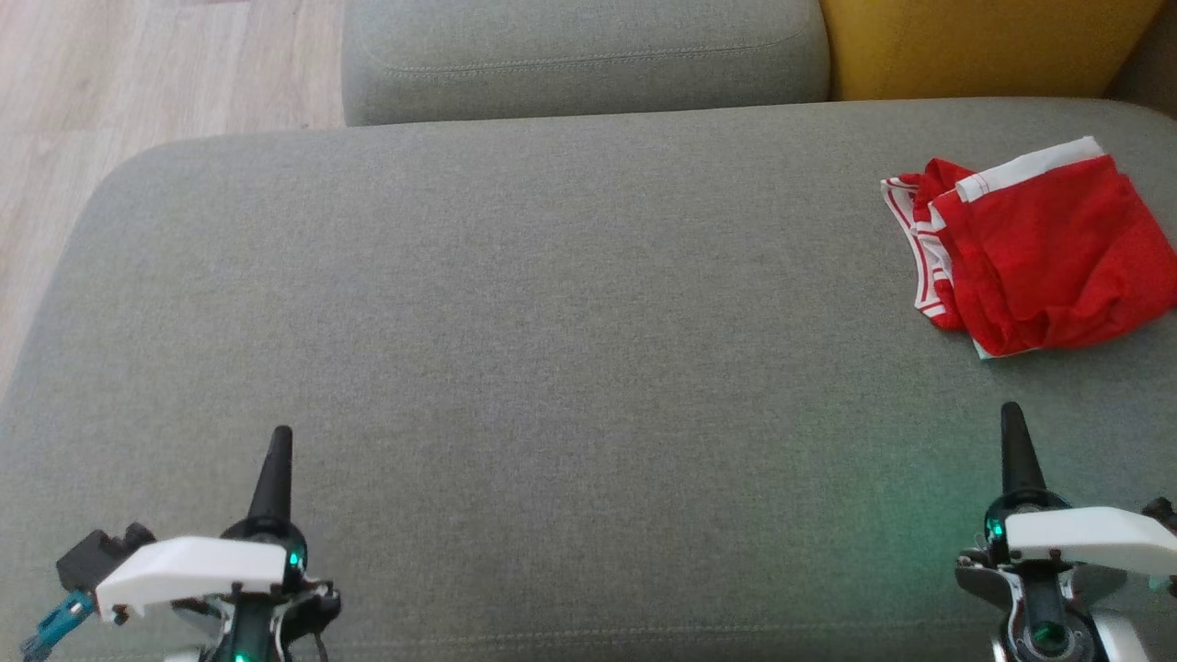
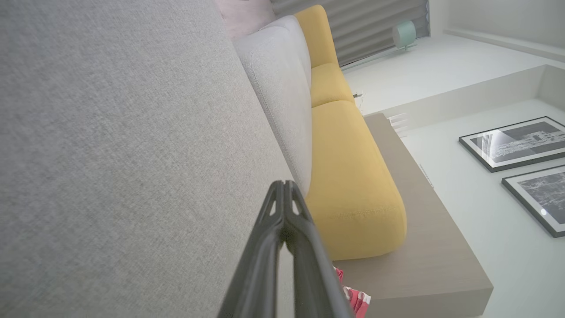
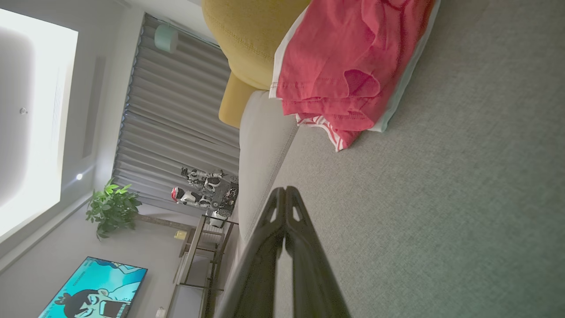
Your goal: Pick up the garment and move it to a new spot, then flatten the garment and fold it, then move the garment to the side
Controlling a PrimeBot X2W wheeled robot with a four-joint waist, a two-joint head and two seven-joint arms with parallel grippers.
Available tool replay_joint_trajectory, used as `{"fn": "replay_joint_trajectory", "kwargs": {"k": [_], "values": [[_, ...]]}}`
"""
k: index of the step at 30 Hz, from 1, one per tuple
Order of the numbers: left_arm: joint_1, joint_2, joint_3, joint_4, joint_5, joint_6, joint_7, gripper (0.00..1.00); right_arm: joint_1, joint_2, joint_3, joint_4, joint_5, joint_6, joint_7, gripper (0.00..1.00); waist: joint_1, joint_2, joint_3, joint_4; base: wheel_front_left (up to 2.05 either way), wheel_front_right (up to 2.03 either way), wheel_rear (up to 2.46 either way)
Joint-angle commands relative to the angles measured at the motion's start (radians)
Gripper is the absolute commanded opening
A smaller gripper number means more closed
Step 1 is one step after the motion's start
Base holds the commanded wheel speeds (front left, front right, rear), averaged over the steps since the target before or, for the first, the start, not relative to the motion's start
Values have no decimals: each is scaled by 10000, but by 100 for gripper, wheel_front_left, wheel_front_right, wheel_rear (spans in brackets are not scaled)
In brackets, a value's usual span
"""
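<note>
Red garment [image 1: 1048, 262] lies folded on grey sofa [image 1: 552, 322].

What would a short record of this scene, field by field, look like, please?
garment: red with white trim, folded, lying at the far right of the seat
surface: grey sofa seat
left gripper: shut, empty, at the lower left
right gripper: shut, empty, at the lower right, short of the garment
behind the seat: grey cushion, yellow cushion
beyond the seat, left: wooden floor
task state: garment folded and moved to the side
</note>
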Motion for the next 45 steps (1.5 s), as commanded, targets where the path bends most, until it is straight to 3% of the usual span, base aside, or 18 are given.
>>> {"fn": "replay_joint_trajectory", "kwargs": {"k": [1,39,45], "values": [[-593,176,327,-268,-215,-91,87,0,-556,-131,89,-400,285,47,70,0,0,0,-1,-2,0,0,0],[-1046,175,1195,56,-3508,-322,1201,0,-757,-111,-390,-495,4296,67,1155,0,0,0,-36,-77,0,0,0],[-1051,163,1219,60,-3521,-324,1224,0,-760,-103,-407,-495,4320,67,1174,0,0,0,-36,-77,0,0,0]]}}
